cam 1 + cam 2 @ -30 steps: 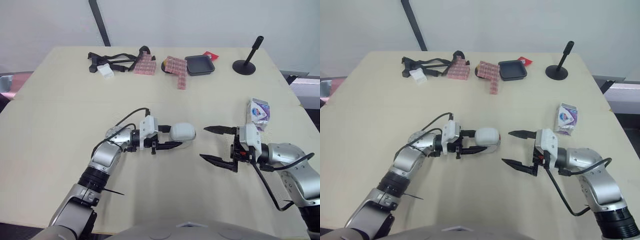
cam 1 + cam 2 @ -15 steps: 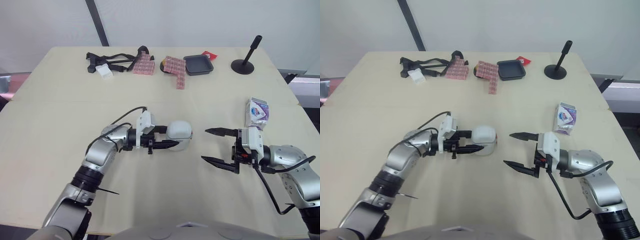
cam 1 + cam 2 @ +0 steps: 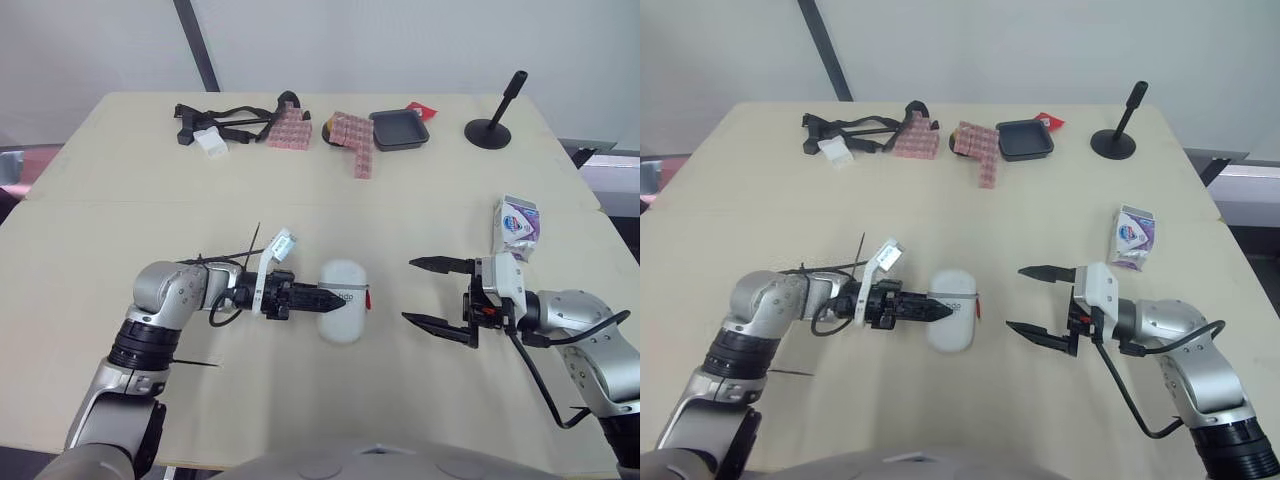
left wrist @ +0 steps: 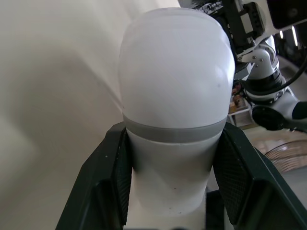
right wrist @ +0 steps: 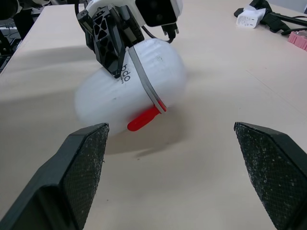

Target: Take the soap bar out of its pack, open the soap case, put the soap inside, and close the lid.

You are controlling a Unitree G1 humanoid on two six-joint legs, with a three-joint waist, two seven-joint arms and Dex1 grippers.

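Note:
A white oval soap case (image 3: pixel 343 299) with a grey seam and a red clasp (image 5: pixel 142 119) is held near the middle of the table, turned with its broad side up. My left gripper (image 3: pixel 322 300) is shut on the soap case, its black fingers (image 4: pixel 103 177) clamping both sides. My right gripper (image 3: pixel 428 292) is open and hangs a short way to the right of the case, its fingers (image 5: pixel 88 163) spread wide and empty. The soap pack (image 3: pixel 517 224), a white and purple carton, stands near the table's right edge behind my right arm.
Along the far edge lie a black strap with a white plug (image 3: pixel 213 132), pink checked packs (image 3: pixel 352 137), a dark tray (image 3: pixel 399 129) and a black stand (image 3: pixel 492 125). The table (image 3: pixel 120 215) is bare between those and my arms.
My left wrist has rolled over, turning the soap case from on edge to broad side up. My right gripper has stayed where it was.

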